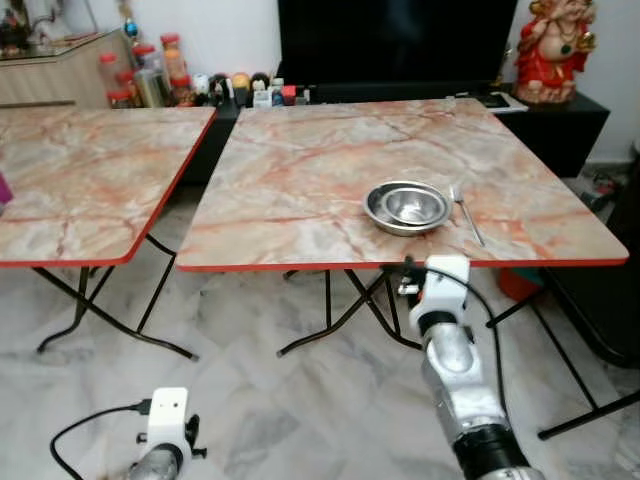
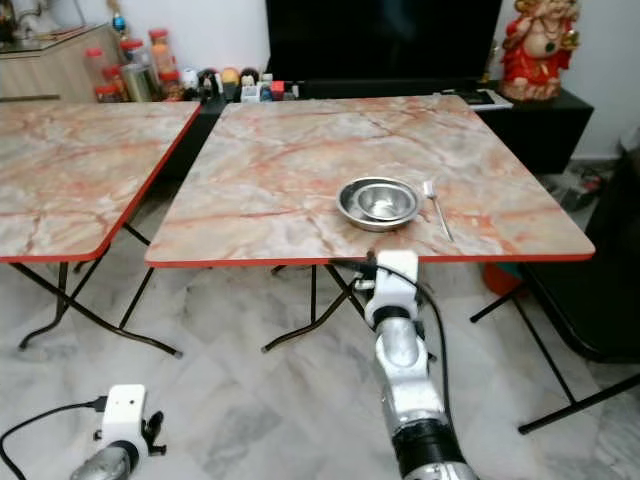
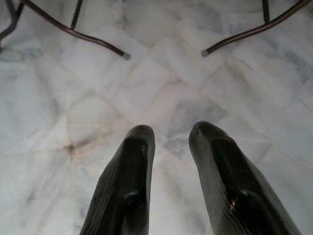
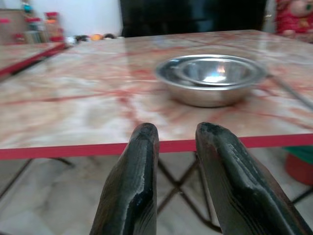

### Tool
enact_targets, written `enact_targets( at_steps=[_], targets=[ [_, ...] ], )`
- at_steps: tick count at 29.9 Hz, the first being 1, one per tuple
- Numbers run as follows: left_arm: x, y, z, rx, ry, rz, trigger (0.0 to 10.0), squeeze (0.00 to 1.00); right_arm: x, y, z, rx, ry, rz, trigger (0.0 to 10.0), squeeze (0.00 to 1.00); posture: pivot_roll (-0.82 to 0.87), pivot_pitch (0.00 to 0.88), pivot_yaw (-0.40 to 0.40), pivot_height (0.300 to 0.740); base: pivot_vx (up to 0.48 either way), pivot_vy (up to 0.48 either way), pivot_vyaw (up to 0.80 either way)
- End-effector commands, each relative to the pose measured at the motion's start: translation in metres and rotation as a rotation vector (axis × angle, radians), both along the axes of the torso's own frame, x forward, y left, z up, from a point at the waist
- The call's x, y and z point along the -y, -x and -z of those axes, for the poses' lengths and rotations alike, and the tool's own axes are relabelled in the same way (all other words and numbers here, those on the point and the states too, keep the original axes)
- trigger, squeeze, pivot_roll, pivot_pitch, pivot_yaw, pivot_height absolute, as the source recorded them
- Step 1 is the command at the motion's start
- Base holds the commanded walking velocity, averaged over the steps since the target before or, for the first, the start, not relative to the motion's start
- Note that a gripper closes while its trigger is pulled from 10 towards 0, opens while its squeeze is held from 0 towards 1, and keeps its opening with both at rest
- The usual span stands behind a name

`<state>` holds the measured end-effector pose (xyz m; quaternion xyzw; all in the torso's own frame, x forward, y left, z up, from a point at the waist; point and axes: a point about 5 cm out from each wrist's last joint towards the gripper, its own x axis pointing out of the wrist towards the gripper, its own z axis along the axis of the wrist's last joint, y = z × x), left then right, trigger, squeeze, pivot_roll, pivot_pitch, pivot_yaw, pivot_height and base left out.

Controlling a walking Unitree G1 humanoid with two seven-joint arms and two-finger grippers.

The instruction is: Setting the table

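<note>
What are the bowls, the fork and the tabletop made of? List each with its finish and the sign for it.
Bowls: likely stainless steel, shiny; they mirror light, and a smaller one sits nested in a larger.
Fork: the same bright silver, probably steel; too thin to judge further.
Tabletop: marble-look pink and orange veining, glossy, with a red edge band; probably a printed laminate rather than stone, though that stays open.

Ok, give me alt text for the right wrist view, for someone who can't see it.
The right gripper, fingers slightly apart and empty, sits just short of the marble-patterned table's red edge. Beyond it on the tabletop are nested steel bowls, with a fork beside them.
</note>
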<state>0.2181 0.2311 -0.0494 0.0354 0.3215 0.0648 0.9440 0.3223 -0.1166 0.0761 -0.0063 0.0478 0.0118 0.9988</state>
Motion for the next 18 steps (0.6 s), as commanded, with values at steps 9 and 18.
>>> enact_targets(
  at_steps=[9, 18],
  targets=[
    [0.002, -0.007, -0.004, 0.014, 0.007, 0.002, 10.0, 0.0, 0.013, 0.006, 0.026, -0.113, -0.051, 0.034, 10.0, 0.0, 0.05, 0.0, 0.058, 0.719, 0.0, 0.299, 0.0],
    [0.004, -0.006, -0.002, -0.003, 0.005, 0.009, 10.0, 0.0, 0.028, 0.048, 0.096, -0.471, -0.002, 0.046, 10.0, 0.0, 0.04, 0.0, 0.059, 0.719, 0.0, 0.307, 0.0]
  ],
)
